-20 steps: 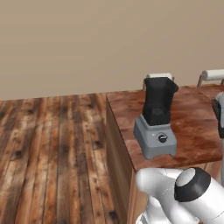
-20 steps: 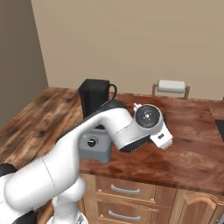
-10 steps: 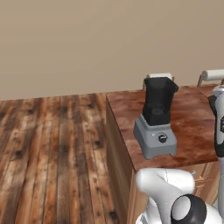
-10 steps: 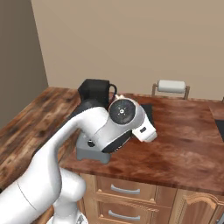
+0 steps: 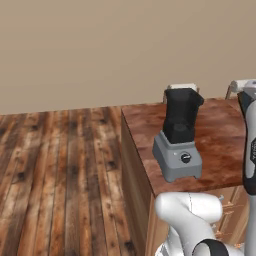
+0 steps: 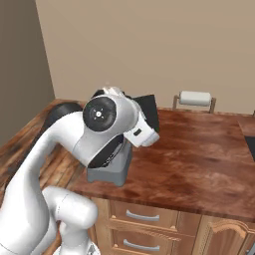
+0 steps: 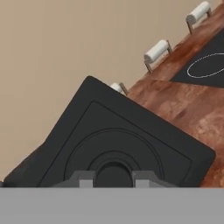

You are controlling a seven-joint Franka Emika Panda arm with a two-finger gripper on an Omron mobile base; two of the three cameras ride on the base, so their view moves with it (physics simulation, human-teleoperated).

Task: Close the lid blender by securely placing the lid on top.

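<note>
The blender stands near the counter's left end, its grey base with a black knob below a black tapered jar whose top is uncovered. In the right base view my arm hides the jar, and the grey base shows under it. The lid, a flat black square with raised rings, faces the hand camera tilted, with my gripper shut on its centre knob. From the right base view the lid shows as a black square just beyond my hand, up beside the blender.
Wooden counter with drawers below. Paper towel holders stand by the back wall. A black cooktop with a white ring lies further right. An arm link stands at the counter's right. Wood floor lies to the left.
My arm has swung left and upward, carrying the lid from the middle of the counter to beside the blender. The blender has not moved.
</note>
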